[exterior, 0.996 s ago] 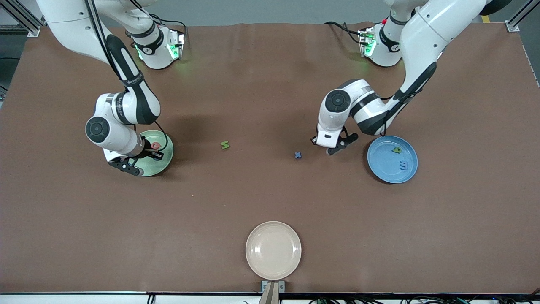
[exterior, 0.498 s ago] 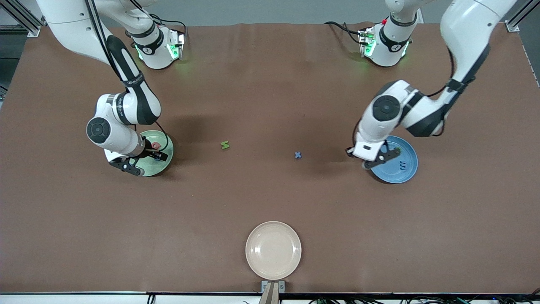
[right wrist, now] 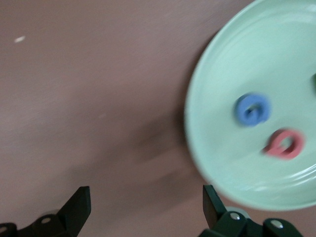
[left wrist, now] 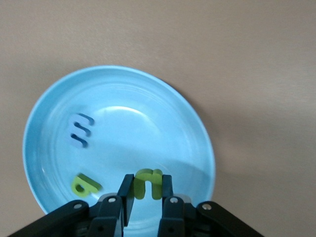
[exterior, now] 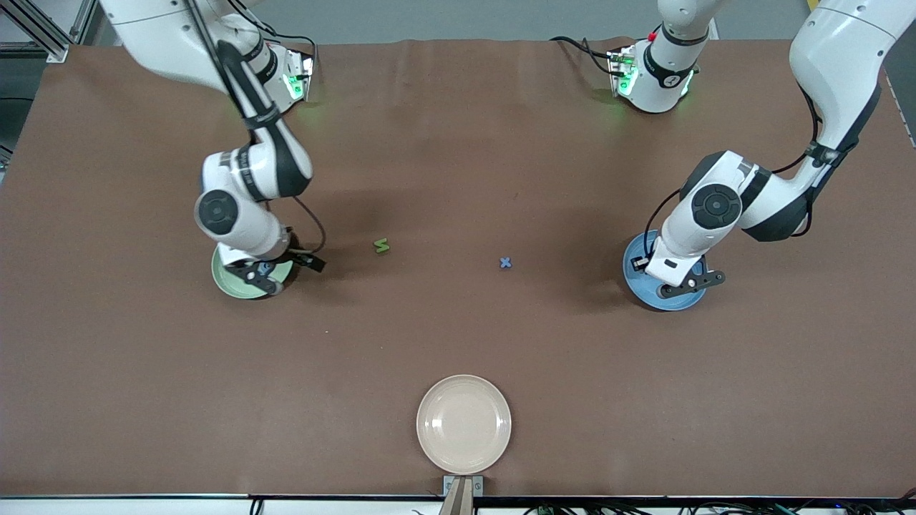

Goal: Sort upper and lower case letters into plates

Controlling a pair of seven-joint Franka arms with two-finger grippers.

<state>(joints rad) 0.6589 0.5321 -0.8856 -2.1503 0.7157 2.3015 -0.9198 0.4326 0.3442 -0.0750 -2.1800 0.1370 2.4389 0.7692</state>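
Over the blue plate (exterior: pixel 647 295) my left gripper (left wrist: pixel 145 195) has arrived, clamped on 1 small green letter (left wrist: pixel 148 183). My right gripper (exterior: pixel 283 270) just released beside the green plate (exterior: pixel 232 285); N (exterior: pixel 382 246) and x (exterior: pixel 506 262) lie between the 2 plates.

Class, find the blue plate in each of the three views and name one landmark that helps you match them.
Front view: the blue plate lies toward the left arm's end of the table, mostly hidden under the left hand.
Left wrist view: the plate fills the middle, holding a blue letter and a green letter.
Right wrist view: not in it.
Shared landmark: the left hand, shut on another green letter over the plate.
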